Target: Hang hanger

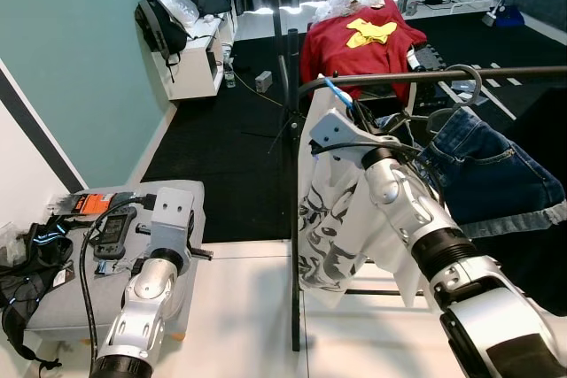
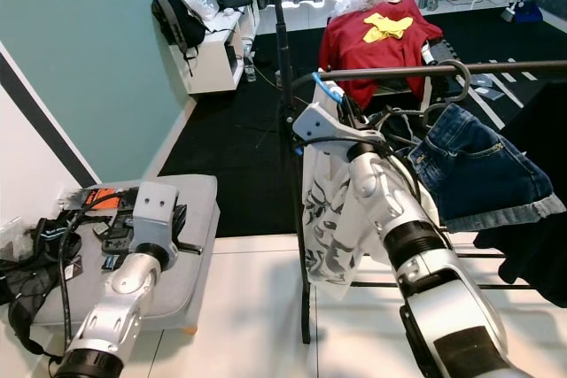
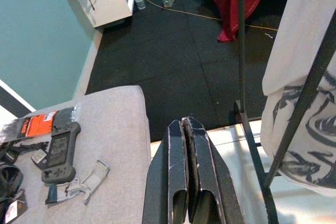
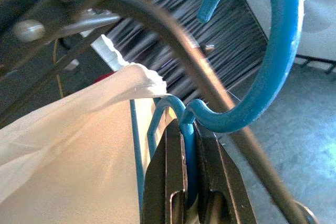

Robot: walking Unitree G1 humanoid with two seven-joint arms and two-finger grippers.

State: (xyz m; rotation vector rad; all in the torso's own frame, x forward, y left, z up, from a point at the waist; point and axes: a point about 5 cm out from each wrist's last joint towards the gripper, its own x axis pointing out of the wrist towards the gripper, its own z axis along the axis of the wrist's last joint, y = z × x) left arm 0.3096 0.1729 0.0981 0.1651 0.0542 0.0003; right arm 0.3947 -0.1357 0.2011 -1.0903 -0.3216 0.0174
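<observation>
The black metal clothes rail runs out of the head views at its far end; the right gripper, raised to that rail, is visible there at the neck of the blue hanger; in the right wrist view the blue plastic hanger is cut off below its neck, its shoulders buried in pale cloth; beyond the rail, the background is blurred.

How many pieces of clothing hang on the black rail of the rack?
1 for certain: denim shorts; a white printed shirt is on the blue hanger held by the right gripper at the rail's left end, not hung on the rail. A dark item at the right edge may be a second.
</observation>
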